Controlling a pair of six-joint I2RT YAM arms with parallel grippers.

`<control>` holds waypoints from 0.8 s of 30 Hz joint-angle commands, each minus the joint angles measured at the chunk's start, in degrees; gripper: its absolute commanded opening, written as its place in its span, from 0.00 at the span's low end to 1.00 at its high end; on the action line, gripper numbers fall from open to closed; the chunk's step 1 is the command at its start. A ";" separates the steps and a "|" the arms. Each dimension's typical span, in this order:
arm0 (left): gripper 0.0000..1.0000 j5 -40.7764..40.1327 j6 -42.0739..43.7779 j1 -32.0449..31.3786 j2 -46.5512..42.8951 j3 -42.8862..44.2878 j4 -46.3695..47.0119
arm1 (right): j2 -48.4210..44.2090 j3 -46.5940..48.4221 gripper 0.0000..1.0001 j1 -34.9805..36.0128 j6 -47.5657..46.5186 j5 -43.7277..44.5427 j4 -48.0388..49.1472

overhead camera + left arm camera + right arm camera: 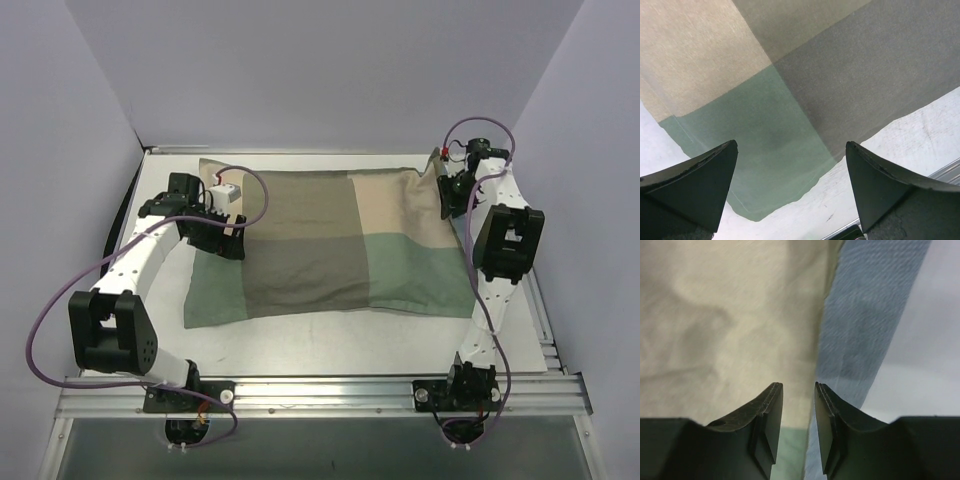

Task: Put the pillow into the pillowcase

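Overhead, the limp cloth pillowcase (330, 245) of olive, tan and green blocks lies flat across the white surface (350, 340). The left end effector (225, 235) hangs over its left edge, and the left wrist view shows those fingers (700, 175) spread wide above the green corner. The right end effector (450, 195) sits at the far right corner. Only its wrist view reveals the grey-blue face, fingers (765, 410) drawn close astride the seam. Pinching or not, I cannot tell.
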 commanded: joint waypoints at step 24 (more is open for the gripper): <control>0.97 2.42 -2.11 -0.96 -3.23 4.65 0.75 | -29.91 -15.03 1.00 -9.90 -3.52 -11.19 -11.77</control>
